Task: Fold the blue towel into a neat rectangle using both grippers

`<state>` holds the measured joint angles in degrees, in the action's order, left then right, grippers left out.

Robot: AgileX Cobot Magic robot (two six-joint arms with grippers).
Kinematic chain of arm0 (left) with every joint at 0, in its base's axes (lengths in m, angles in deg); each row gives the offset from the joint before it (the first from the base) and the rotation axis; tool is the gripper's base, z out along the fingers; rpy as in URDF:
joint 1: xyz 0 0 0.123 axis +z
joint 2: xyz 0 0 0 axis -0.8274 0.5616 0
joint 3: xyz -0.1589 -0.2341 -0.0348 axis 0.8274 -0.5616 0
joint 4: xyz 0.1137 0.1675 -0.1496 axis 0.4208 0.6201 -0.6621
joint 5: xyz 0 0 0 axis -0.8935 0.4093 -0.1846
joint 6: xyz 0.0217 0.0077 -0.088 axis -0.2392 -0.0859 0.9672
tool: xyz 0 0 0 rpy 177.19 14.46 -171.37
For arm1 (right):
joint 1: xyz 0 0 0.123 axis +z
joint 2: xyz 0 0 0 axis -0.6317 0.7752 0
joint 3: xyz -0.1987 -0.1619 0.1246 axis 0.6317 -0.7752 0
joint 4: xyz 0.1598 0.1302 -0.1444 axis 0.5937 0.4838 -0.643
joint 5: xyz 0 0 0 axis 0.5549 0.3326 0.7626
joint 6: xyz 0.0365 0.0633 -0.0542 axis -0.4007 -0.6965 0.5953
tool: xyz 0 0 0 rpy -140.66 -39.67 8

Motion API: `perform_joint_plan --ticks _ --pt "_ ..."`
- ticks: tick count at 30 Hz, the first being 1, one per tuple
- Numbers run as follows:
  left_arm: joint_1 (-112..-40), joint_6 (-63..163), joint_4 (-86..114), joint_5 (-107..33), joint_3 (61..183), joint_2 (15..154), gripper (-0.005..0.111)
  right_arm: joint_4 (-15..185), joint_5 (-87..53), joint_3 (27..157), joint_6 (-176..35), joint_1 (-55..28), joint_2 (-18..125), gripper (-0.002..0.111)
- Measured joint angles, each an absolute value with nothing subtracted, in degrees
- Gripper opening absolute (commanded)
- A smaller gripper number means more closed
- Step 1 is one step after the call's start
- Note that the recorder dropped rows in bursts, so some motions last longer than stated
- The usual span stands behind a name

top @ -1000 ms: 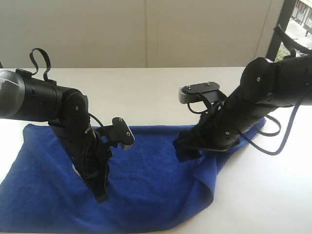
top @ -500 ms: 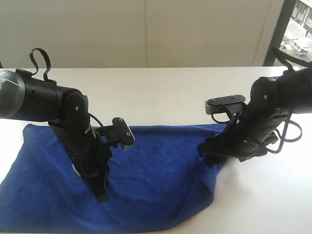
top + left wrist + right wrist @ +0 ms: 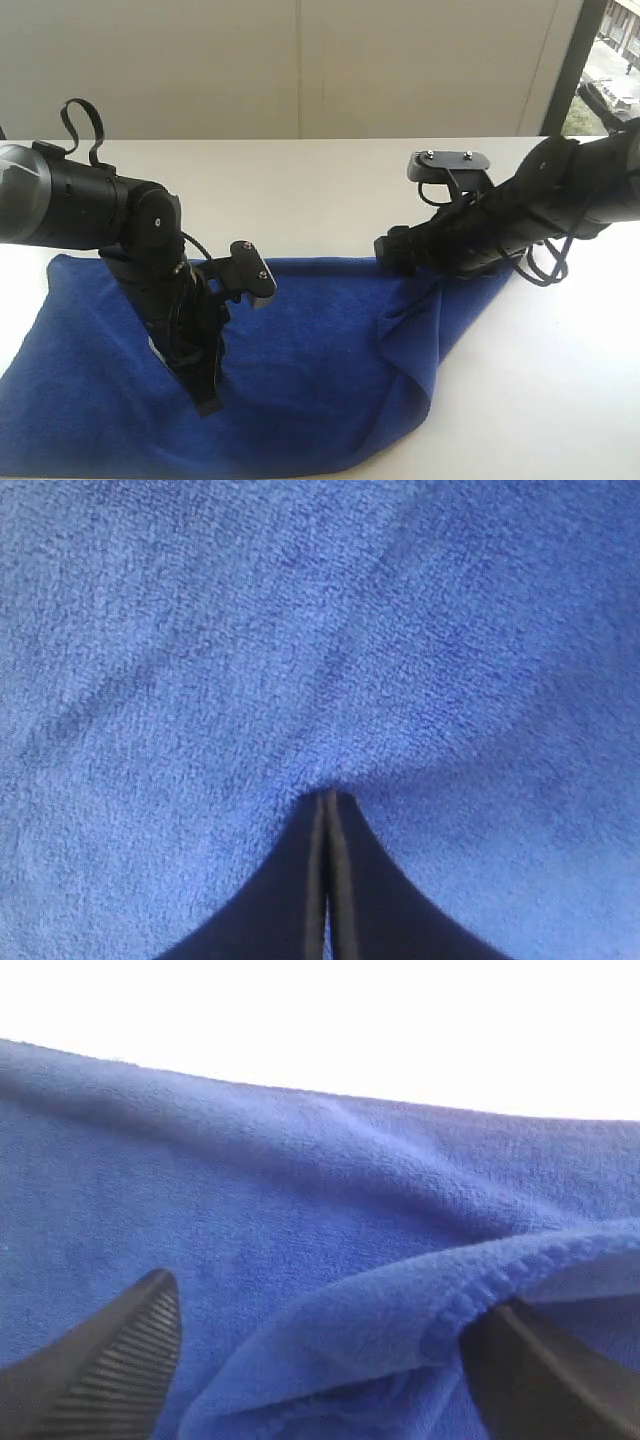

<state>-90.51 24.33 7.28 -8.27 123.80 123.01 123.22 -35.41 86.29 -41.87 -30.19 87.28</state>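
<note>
Currently | exterior: blue towel [image 3: 310, 370] spread on white table [image 3: 330, 190], right side folded over; left gripper [image 3: 208, 400] planted on it, right gripper [image 3: 392, 250] at its far edge | left wrist: fingertips [image 3: 340, 810] pressed together on towel | right wrist: fingers [image 3: 120, 1360] wide, towel fold between.

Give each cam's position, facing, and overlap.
Exterior: off the arms, raised, looking down across the table toward the wall; shows both arms, left claw, right claw, blue towel.
Left wrist: on the left arm, pointing onto the towel; shut left claw shows.
Right wrist: on the right arm, low along a towel fold; open right claw frames it.
Shared: all see the towel.
</note>
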Motion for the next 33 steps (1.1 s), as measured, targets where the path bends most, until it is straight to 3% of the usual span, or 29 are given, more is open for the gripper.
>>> perform_joint_plan --ticks 18,33 --pt "-90.5 24.2 7.3 -8.3 123.8 123.0 0.000 145.6 -45.4 90.4 -17.1 -30.2 92.2 0.072" --pt "-90.5 24.2 7.3 -8.3 123.8 123.0 0.000 131.4 -46.2 90.4 -27.7 -30.2 85.4 0.072"
